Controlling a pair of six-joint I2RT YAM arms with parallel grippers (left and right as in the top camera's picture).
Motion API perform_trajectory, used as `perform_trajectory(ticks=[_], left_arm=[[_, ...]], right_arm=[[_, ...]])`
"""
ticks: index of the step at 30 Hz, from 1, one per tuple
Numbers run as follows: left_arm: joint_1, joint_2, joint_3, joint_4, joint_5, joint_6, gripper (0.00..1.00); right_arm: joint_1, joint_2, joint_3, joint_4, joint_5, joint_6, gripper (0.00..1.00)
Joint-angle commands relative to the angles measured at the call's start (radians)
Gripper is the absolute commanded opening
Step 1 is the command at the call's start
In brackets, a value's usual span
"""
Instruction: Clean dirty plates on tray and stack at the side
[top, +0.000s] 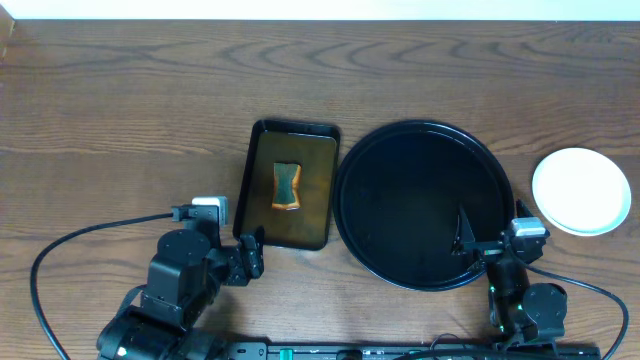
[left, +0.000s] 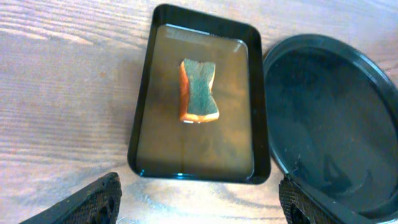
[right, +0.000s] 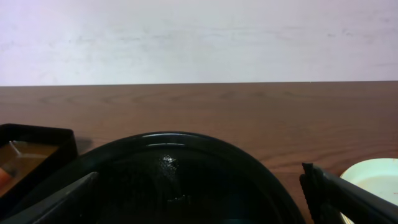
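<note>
The large round black tray (top: 350, 215) lies at centre right with no plate on it. A pale round plate (top: 581, 190) rests on the table to the right of the tray, and its edge shows in the right wrist view (right: 380, 177). I cannot tell whether other plates lie under it. My left gripper (top: 248, 252) hovers open at the near end of the brown tray, with nothing between its fingers (left: 199, 205). At the tray's near right rim, my right gripper (top: 478, 242) stands open and empty (right: 199, 196).
A rectangular dark brown tray (top: 255, 190) left of the black tray holds an orange-and-green sponge (top: 286, 186) in shallow liquid (left: 199, 90). Black cables (top: 60, 250) loop over the table at the near left. A pale wall (right: 199, 37) rises behind the far edge.
</note>
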Motion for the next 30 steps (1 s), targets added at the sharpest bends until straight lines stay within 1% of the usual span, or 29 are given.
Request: perform_trajectory(ticks=[1,4,6,8,11,15,20,23,24,25,27,30], left_arm=[[0.024,-0.008,-0.016,-0.005,-0.034,0.033,0.82],[0.090,-0.027,-0.050,0.017,-0.034,0.032,0.82],[0.145,-0.058,-0.100,0.072,-0.029,0.032,0.82],[0.204,-0.119,-0.190,0.181,-0.029,0.032,0.82],[0.249,-0.206,-0.305,0.319,-0.029,0.032,0.82],[0.293,-0.327,-0.468,0.549,-0.029,0.032,0.82],[0.328,-0.448,-0.619,0.790,-0.030,0.037,0.82],[0.343,-0.502,-0.685,0.920,-0.030,0.077,0.82],[0.343,-0.528,-0.689,0.932,-0.028,0.145,0.82],[0.343,-0.528,-0.689,0.935,-0.026,0.186,0.82],[0.343,-0.528,-0.689,0.893,-0.028,0.220,0.82],[0.343,-0.528,-0.689,0.764,-0.030,0.200,0.82]], right_arm=[[0.005,-0.003,-0.002,-0.005,0.011,-0.011,0.99],[0.005,-0.003,-0.002,-0.005,0.011,-0.011,0.99],[0.005,-0.003,-0.002,-0.004,0.011,-0.011,0.99],[0.005,-0.003,-0.002,-0.005,0.011,-0.011,0.99],[0.005,-0.003,-0.002,-0.005,0.011,-0.011,0.99],[0.005,-0.003,-0.002,-0.005,0.011,-0.011,0.99],[0.005,-0.003,-0.002,-0.005,0.011,-0.011,0.99],[0.005,-0.003,-0.002,-0.005,0.011,-0.011,0.99],[0.005,-0.003,-0.002,-0.005,0.011,-0.011,0.99],[0.005,-0.003,-0.002,-0.005,0.011,-0.011,0.99],[0.005,-0.003,-0.002,-0.005,0.011,-0.011,0.99],[0.005,-0.003,-0.002,-0.005,0.011,-0.011,0.99]])
